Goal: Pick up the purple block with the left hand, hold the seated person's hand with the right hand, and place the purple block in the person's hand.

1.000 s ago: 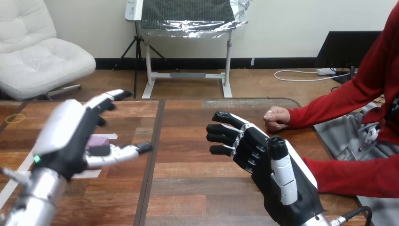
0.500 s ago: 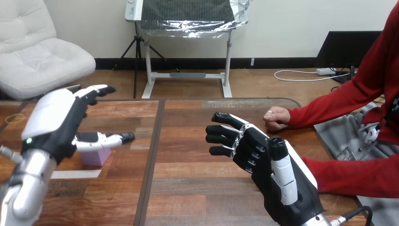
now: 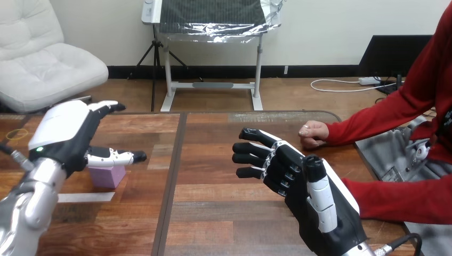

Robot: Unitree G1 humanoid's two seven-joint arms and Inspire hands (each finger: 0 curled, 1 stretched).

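Purple block (image 3: pixel 107 176) sits flat on the bench (image 3: pixel 224 213), its top just under the thumb of the left robot hand (image 3: pixel 61 136). That robot hand is released, fingers straight and spread above the block with nothing grasped (whether the thumb touches the block's top I cannot tell). A second ago the block was also down on the bench, not held between this thumb and the fingers; half a second ago it was still down, and since then the left robot hand has drawn slightly back to the left of the block. A strip of white tape (image 3: pixel 85 197) lies on the bench just nearer than the block. Well to the right of the block, the right robot hand (image 3: pixel 290 173) hangs released over the bench with fingers spread, unchanged from before. Farther right of the block and beyond that robot hand, the person's hand (image 3: pixel 313 133) rests closed on the bench near its far edge, apart from both robot hands. Bare wood lies between the block and the right robot hand.
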